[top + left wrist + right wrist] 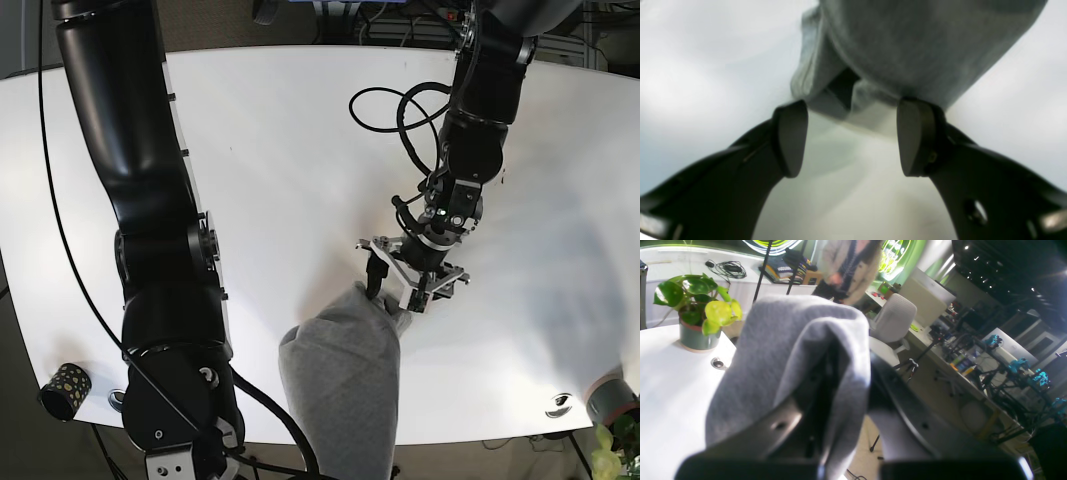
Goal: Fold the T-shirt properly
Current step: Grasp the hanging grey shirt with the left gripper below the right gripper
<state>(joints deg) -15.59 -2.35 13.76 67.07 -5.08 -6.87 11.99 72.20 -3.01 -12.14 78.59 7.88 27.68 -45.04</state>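
Reading the base view from its left edge across: the right arm fills the left side, a black column running down to the bottom, and its gripper (826, 413) is not visible there. The right wrist view shows why: grey cloth is draped over and between its jaws, which look pressed together on a fold of the T-shirt (345, 385).

In the base view the T-shirt is a long bunched strip, its long axis running from about 6 o'clock at the table's (280, 150) near edge up toward 1 o'clock, ending in a narrow tip.

Just beyond that tip sits the left gripper (400, 283), jaws spread wide and holding nothing. In the left wrist view the cloth end lies at 12 o'clock from the gap, touching the tips of both fingers (791, 136) (a hem or sleeve opening shows between them).

So the cloth lies straight ahead of the open left gripper, which is the nearer arm to this free end; a short advance along the strip's axis and a close would likely secure it.
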